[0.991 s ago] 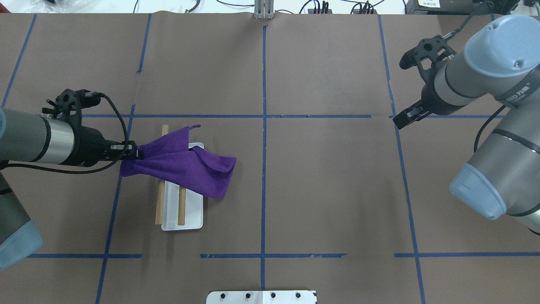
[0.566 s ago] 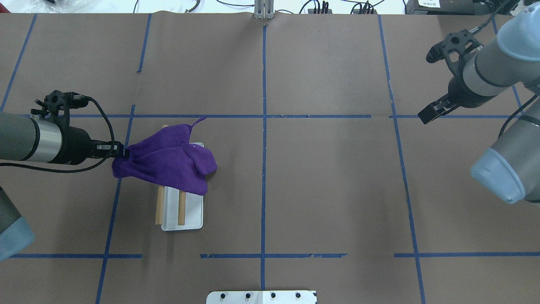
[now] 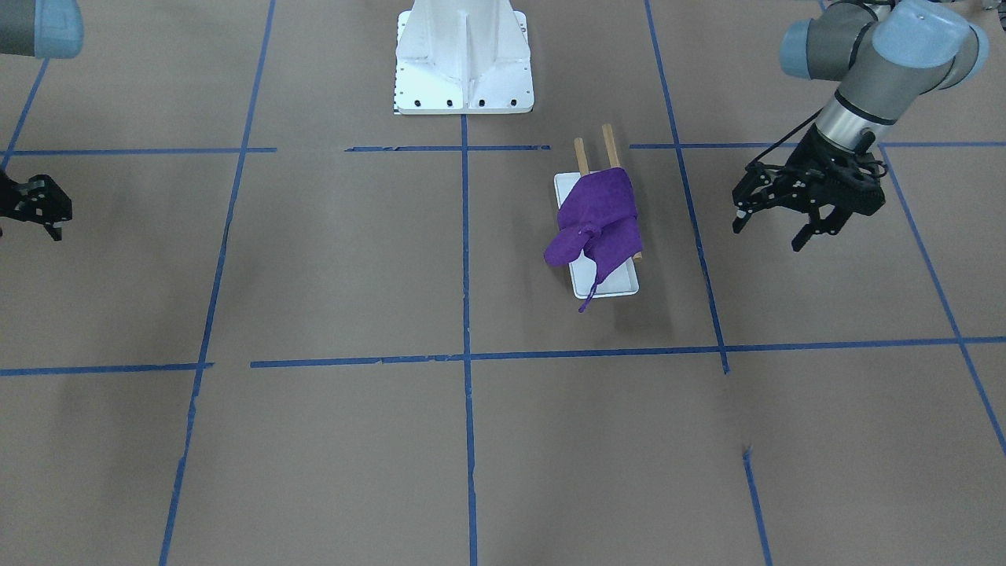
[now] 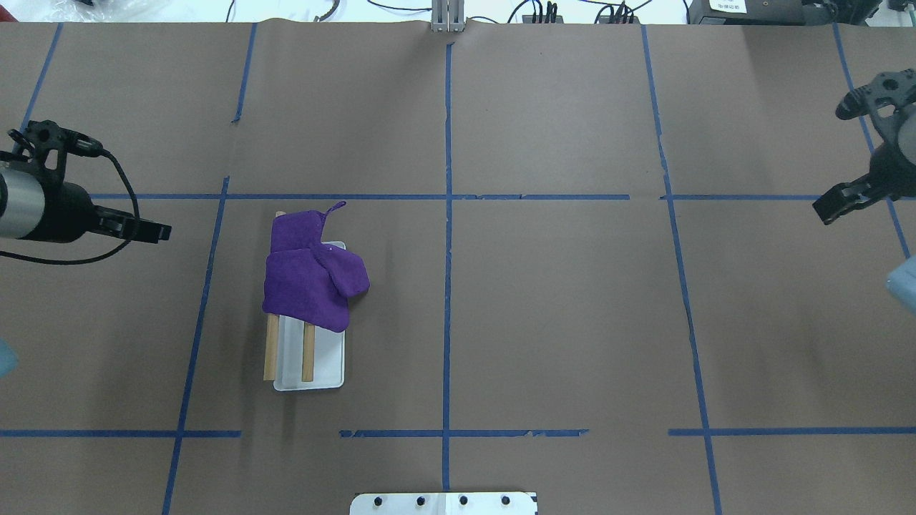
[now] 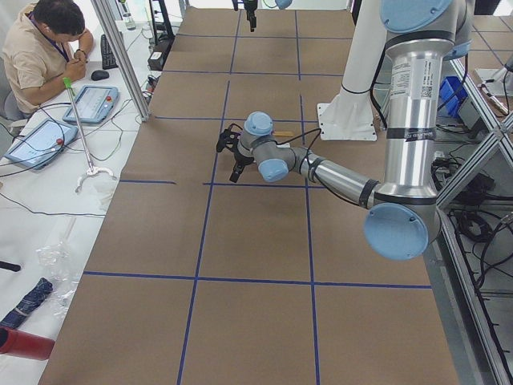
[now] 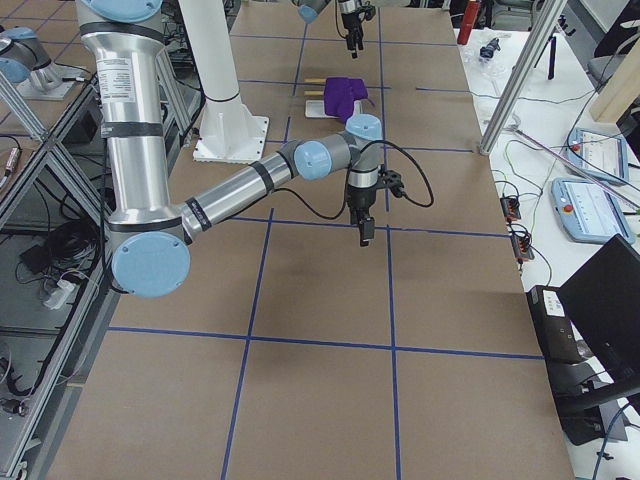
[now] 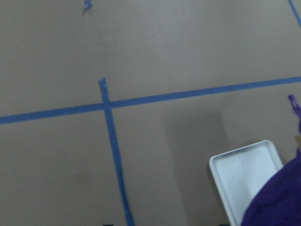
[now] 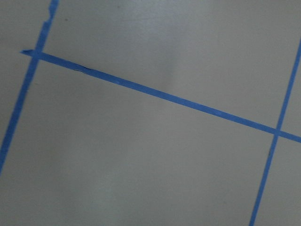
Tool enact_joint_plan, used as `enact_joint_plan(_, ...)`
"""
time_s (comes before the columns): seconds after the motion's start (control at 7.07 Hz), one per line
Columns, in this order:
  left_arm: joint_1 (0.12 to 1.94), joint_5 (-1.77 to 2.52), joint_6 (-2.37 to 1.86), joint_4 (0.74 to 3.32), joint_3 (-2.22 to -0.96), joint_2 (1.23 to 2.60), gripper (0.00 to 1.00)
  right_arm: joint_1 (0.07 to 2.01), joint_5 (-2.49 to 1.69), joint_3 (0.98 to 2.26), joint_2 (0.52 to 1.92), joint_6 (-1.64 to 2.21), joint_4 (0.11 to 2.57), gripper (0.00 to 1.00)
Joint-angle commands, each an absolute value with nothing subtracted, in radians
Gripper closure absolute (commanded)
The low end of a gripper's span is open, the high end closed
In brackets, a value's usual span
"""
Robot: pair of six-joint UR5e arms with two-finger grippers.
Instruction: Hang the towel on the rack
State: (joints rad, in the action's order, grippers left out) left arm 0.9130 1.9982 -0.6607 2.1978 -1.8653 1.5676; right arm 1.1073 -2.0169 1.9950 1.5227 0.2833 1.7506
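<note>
The purple towel (image 4: 308, 286) lies draped over the far half of the rack's two wooden rods (image 4: 270, 350), with one corner folded over to the right. The rack's white base (image 4: 325, 365) shows beneath it. The towel (image 3: 601, 216) and base (image 3: 609, 279) also show in the front view, and in the left wrist view the base (image 7: 244, 169) and a towel edge (image 7: 277, 202) appear. My left gripper (image 4: 161, 232) is open and empty, well left of the rack; its fingers are spread in the front view (image 3: 770, 228). My right gripper (image 4: 823, 213) is at the far right edge, is open and holds nothing.
The large white bolted pedestal (image 3: 464, 63) stands at the robot's side of the table. Blue tape lines (image 4: 447, 214) divide the brown table cover. An operator sits at a side desk (image 5: 44, 48) beyond the table's far edge.
My left gripper has let go of the towel and drawn back to the left. The towel has settled over the rods. My right arm has pulled farther right.
</note>
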Motion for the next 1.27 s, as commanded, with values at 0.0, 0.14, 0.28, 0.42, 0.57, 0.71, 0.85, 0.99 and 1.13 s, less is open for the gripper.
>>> enact_joint_plan(0.0, 1.146, 2.108, -0.254, 2.021, -1.844, 1.563, 0.0, 1.304, -2.186, 1.894, 1.575, 0.131, 1.746, 0.0)
enact_joint_plan(0.14, 1.311, 2.252, -0.112, 1.838, -1.826, 1.575, 0.0, 1.412, -2.221, 1.844, 1.613, -0.023, 1.747, 0.0)
enact_joint_plan(0.28, 1.35, 2.266, -0.056, 1.665, -1.816, 1.574, 0.0, 1.499, -2.232, 1.8, 1.63, -0.105, 1.747, 0.0)
enact_joint_plan(0.42, 1.432, 2.267, -0.055, 1.555, -1.777, 1.581, 0.0, 1.535, -2.247, 1.79, 1.664, -0.121, 1.746, 0.0)
enact_joint_plan(0.57, 1.492, 2.267, -0.039, 1.551, -1.772, 1.571, 0.0, 1.56, -2.291, 1.787, 1.69, -0.124, 1.746, 0.0)
enact_joint_plan(0.71, 1.508, 2.27, 0.03, 1.545, -1.726, 1.565, 0.0, 1.562, -2.299, 1.787, 1.698, -0.118, 1.738, 0.0)
enact_joint_plan(0.85, 1.546, 2.27, 0.146, 1.542, -1.683, 1.549, 0.0, 1.562, -2.312, 1.787, 1.698, -0.112, 1.736, 0.0)
enact_joint_plan(0.99, 1.549, 2.273, 0.176, 1.543, -1.689, 1.502, 0.0, 1.562, -2.312, 1.789, 1.692, -0.097, 1.736, 0.0)
enact_joint_plan(1.13, 1.546, 2.267, 0.169, 1.542, -1.672, 1.502, 0.0, 1.562, -2.313, 1.79, 1.687, -0.08, 1.736, 0.0)
